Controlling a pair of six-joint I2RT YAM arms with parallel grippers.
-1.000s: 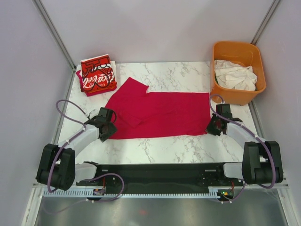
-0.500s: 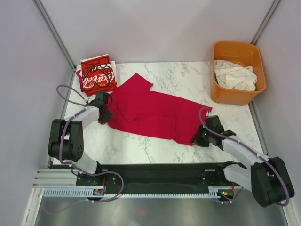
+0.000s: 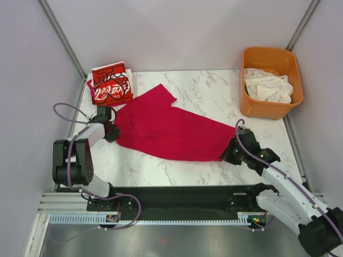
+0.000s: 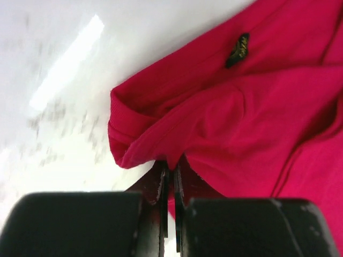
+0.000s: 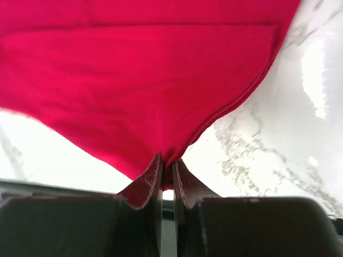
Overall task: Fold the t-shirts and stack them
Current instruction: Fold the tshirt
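Now, left hand (image 3: pixel 111 131): pinched shut on the red shirt (image 3: pixel 171 131), at its left edge;
right hand (image 3: pixel 230 153): pinched shut on its near-right corner;
red shirt: lying slantwise across the desk (image 3: pixel 203 88)

A white marble-patterned table (image 3: pixel 203 85) carries everything. A crimson t-shirt (image 3: pixel 171 134) lies across its middle, spread aslant from the far left towards the near right, with one sleeve pointing to the far side and some wrinkles in the cloth. At the far left corner sits a folded Coca-Cola t-shirt (image 3: pixel 111 85), red with white script, just beside the crimson one. An orange tub (image 3: pixel 265 111) stands at the far right corner, well apart from the Coca-Cola t-shirt.
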